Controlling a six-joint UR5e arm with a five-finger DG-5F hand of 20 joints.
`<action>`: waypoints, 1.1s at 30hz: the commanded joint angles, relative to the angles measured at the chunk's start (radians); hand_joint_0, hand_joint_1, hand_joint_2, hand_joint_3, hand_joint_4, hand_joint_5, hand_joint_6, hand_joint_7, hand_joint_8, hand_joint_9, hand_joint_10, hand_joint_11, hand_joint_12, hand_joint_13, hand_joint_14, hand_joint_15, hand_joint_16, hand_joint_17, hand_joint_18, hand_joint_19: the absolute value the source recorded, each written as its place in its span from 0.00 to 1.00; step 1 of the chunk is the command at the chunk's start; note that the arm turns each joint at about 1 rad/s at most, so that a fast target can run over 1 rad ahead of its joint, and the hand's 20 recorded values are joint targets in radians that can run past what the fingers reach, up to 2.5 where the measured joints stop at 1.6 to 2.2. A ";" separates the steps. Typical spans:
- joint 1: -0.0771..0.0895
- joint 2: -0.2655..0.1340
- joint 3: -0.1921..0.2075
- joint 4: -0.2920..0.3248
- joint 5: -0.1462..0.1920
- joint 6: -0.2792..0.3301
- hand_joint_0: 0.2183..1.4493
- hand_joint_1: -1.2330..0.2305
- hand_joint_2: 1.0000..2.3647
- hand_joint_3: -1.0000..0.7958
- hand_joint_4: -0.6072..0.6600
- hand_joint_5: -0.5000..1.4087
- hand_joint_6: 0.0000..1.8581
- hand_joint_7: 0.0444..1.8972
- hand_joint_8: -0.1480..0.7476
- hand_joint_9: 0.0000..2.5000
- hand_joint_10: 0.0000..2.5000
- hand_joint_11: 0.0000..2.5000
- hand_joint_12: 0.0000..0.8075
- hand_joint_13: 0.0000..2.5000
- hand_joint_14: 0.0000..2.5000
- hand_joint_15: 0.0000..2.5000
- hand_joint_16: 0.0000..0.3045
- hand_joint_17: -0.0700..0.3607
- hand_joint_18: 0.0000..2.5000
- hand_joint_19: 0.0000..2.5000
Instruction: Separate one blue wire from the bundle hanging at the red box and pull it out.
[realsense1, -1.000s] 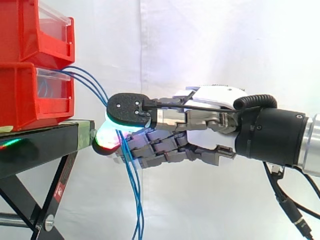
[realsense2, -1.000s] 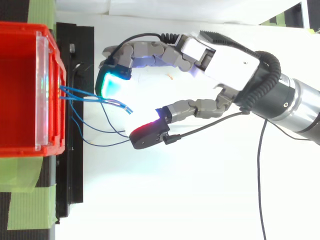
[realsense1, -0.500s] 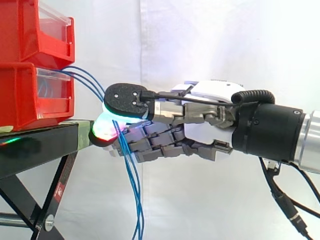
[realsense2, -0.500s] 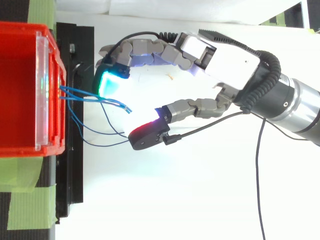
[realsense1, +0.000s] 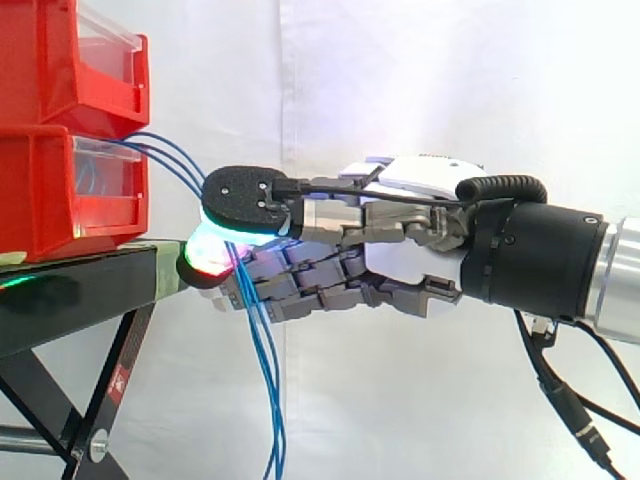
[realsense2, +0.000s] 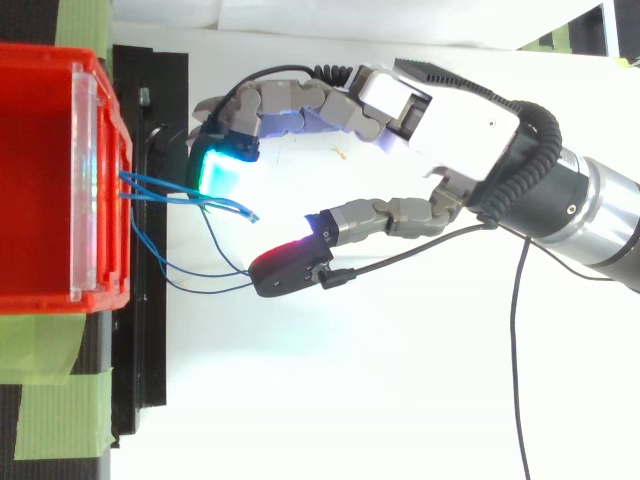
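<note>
The blue wires (realsense1: 262, 370) leave the front of the red box (realsense1: 50, 190) and hang toward 6 o'clock. The hand (realsense2: 450, 120), entering from 3 o'clock, is unclenched: thumb and fingers (realsense2: 215, 168) bracket the bundle (gap visible in top view) and grasp nothing.

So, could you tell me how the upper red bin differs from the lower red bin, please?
The upper red bin sits stacked on the lower red bin, which rests on the black stand. The blue wires leave over the lower red bin's clear front and hang down; none leave the upper red bin. Both are red with clear fronts.
</note>
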 joint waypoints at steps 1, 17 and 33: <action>0.000 -0.001 0.001 0.000 0.000 0.000 0.32 0.38 0.01 0.33 0.64 0.18 0.32 0.63 0.48 0.24 0.00 0.11 0.43 0.19 0.00 0.10 0.16 0.42 0.13 0.13; 0.000 0.001 0.012 -0.004 0.000 0.000 0.33 0.38 0.01 0.34 0.63 0.18 0.36 0.59 0.48 0.25 0.00 0.13 0.43 0.20 0.00 0.11 0.16 0.42 0.14 0.13; 0.000 0.010 0.029 -0.017 0.003 0.000 0.33 0.35 0.01 0.39 0.56 0.16 0.42 0.51 0.48 0.25 0.00 0.14 0.43 0.21 0.00 0.11 0.16 0.42 0.15 0.14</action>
